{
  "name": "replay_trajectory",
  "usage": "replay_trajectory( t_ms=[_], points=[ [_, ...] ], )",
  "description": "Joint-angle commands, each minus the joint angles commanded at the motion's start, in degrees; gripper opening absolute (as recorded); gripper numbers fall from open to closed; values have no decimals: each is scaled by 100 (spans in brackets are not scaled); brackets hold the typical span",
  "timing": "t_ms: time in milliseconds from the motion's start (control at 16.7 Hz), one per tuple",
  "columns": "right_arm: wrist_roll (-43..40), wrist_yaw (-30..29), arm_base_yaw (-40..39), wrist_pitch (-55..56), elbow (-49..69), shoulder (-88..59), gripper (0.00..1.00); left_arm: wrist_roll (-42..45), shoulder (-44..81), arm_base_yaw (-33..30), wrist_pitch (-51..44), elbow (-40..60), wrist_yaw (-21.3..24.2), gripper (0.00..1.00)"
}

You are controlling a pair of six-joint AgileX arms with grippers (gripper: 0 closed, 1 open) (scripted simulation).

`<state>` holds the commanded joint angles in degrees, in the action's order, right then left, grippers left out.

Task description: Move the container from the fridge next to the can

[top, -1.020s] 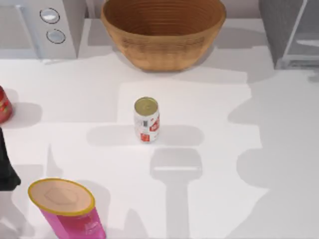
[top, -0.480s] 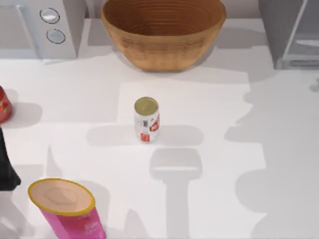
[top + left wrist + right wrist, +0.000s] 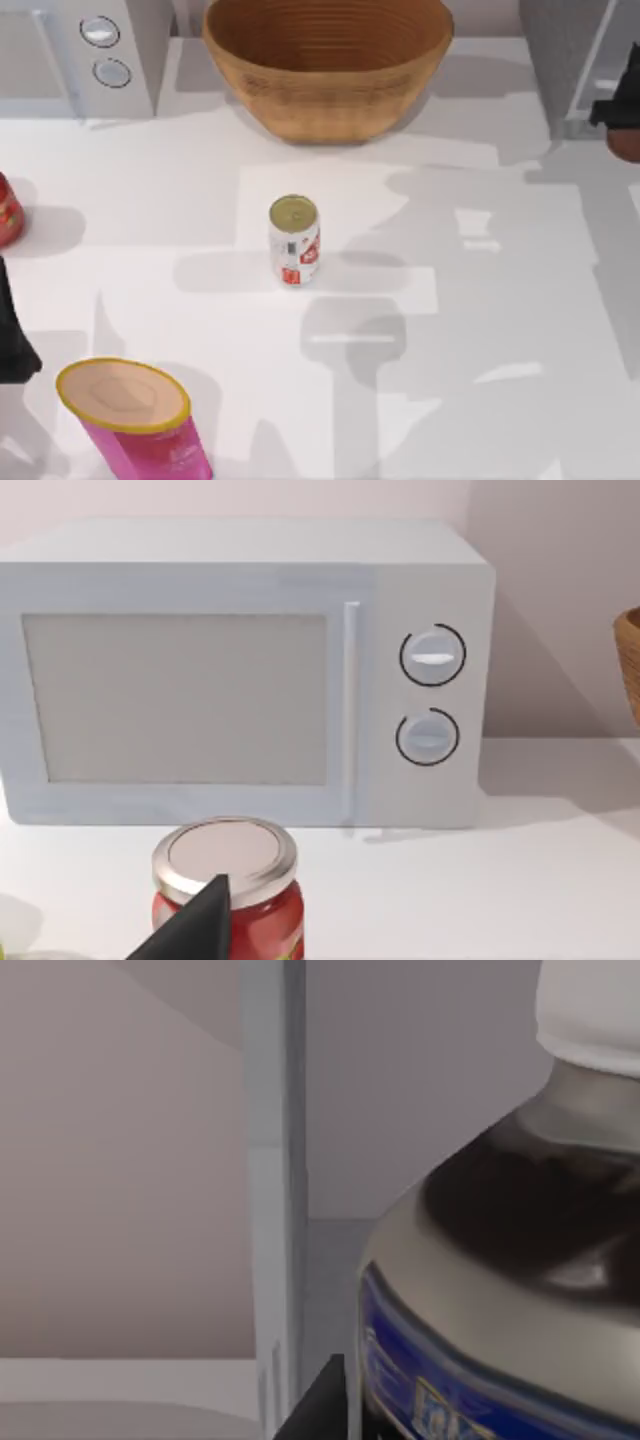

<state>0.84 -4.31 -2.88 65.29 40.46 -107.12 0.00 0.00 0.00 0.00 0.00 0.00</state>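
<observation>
The right hand [image 3: 622, 112] sits at the right edge of the top view, just in front of the fridge [image 3: 575, 60] in the upper right corner, and the right wrist view has the bottle [image 3: 500, 1260] looming very close beside the fridge's door frame; whether the fingers are clamped on it I cannot tell. The chief risk, as I judge it, is the bottle clipping that frame on the way out and tipping, or a loose hold letting its smooth wall slip during the long carry to the can [image 3: 294, 240] at mid-frame; setting it down too tight could also topple the can. The left hand [image 3: 185, 930] rests at the left edge near the red jar [image 3: 228, 885], fingers unreadable. Counted: one bottle, one can, one fridge, one microwave [image 3: 85, 55], one woven basket [image 3: 328, 65], one red jar, one pink canister [image 3: 135, 420], all but the bottle on one white surface [image 3: 480, 400].
</observation>
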Motion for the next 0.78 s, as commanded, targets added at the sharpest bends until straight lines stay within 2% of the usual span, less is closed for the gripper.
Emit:
replay_trajectory(
  t_ms=[300,480,600,780],
  points=[
    [4,-2254,-2227,641,-214,-434,0,0,0,0,0,0,0,100],
    [7,-3341,-3300,922,-351,-555,0,0,0,0,0,0,0,100],
    [8,-3782,-3741,1041,-421,-587,0,0,0,0,0,0,0,100],
    [8,-3985,-3943,1097,-459,-595,0,0,0,0,0,0,0,100]
  ],
)
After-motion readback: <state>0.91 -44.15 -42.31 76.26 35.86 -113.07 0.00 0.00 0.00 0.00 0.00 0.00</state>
